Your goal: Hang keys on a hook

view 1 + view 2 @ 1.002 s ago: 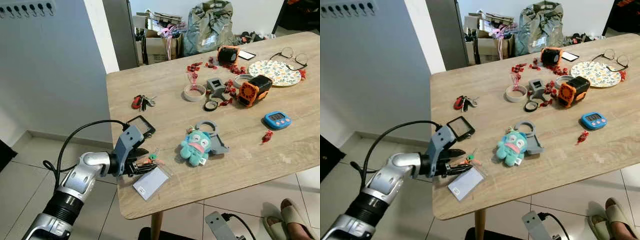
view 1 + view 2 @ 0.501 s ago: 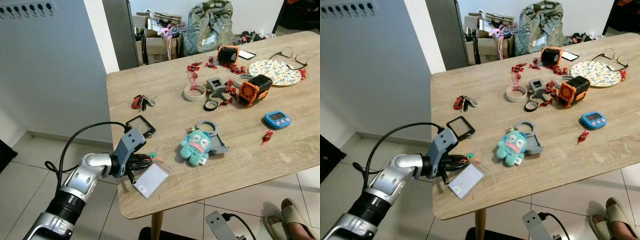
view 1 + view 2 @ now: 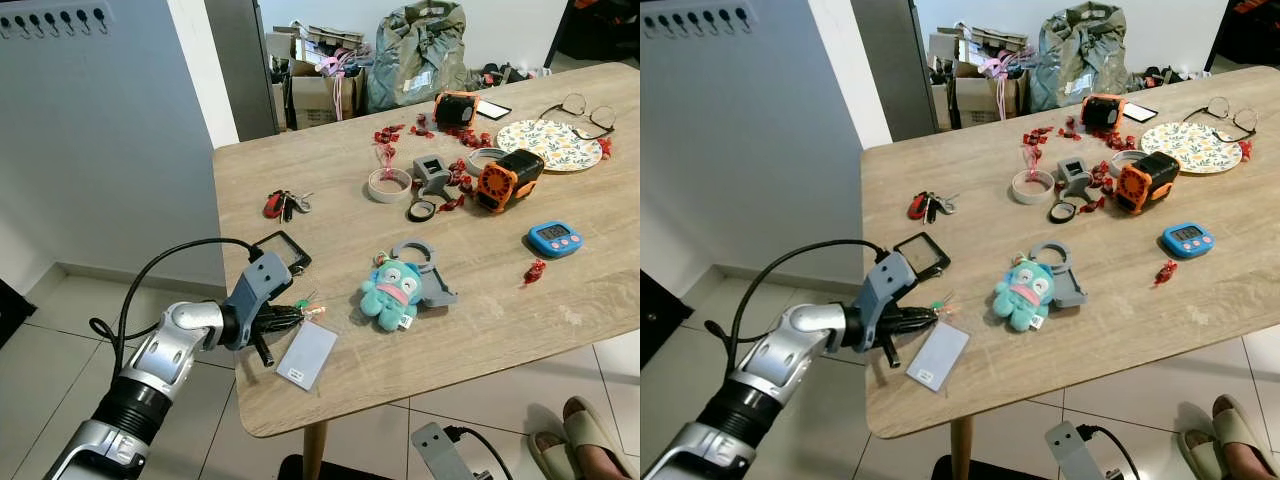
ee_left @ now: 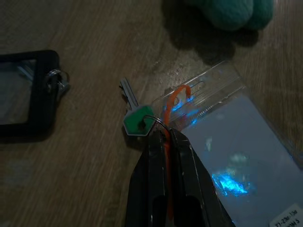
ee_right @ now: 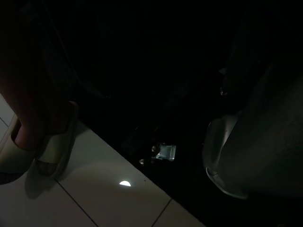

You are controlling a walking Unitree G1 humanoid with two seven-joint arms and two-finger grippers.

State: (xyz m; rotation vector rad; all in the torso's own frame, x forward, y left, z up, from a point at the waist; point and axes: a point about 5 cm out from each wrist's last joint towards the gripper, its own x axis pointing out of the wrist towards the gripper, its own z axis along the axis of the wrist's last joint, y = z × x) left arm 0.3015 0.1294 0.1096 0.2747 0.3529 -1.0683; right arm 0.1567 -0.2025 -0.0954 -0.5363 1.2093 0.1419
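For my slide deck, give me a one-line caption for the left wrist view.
Left end effector shut on the orange loop joining a green-headed key and clear plastic card holder on the wooden table.

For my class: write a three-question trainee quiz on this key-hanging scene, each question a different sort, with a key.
1. True or false: the left gripper is shut on the orange loop joining the green key and the card holder.
2. Where is the hook rack? A on the wall, B on the table, C on the floor.
3. Fill in: the red-fobbed key bunch lies on the ____.

Key: 1 true; 2 A; 3 table.
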